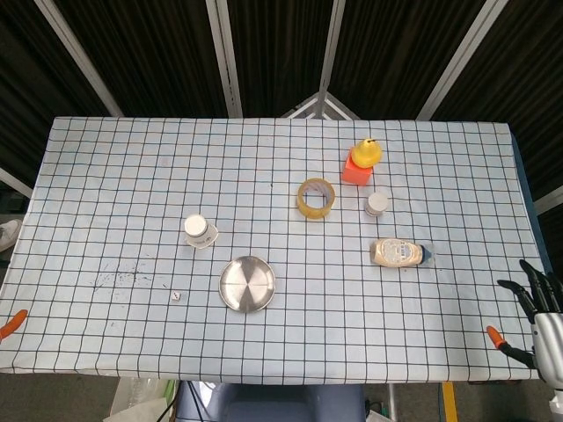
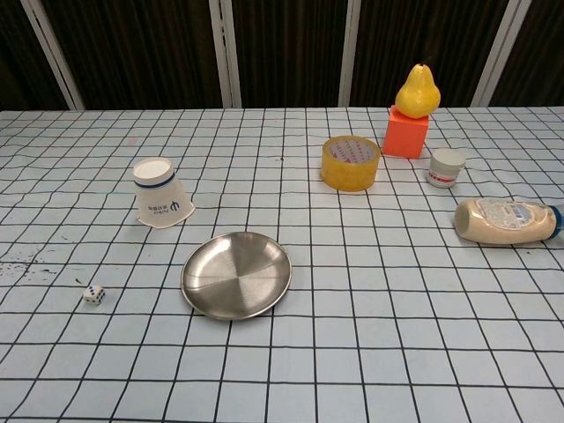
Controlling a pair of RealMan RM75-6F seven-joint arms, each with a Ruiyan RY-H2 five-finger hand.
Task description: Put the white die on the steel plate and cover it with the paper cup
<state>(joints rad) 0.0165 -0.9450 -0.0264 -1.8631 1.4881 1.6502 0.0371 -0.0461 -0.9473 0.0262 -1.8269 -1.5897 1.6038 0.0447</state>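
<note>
The small white die (image 1: 176, 296) (image 2: 93, 295) lies on the checked cloth, left of the round steel plate (image 1: 247, 284) (image 2: 236, 275), which has nothing on it. Behind and to the left of the plate the white paper cup (image 1: 200, 231) (image 2: 161, 192) stands with its narrow end up. In the head view my right hand (image 1: 538, 303) hangs off the table's front right corner, fingers spread and holding nothing. Of my left hand only an orange tip (image 1: 10, 323) shows at the left edge of that view. The chest view shows neither hand.
A yellow tape roll (image 1: 316, 197) (image 2: 351, 162), a yellow pear on an orange block (image 1: 361, 163) (image 2: 410, 119), a small white jar (image 1: 377, 204) (image 2: 446, 167) and a sauce bottle lying on its side (image 1: 400, 253) (image 2: 507, 221) occupy the right half of the table.
</note>
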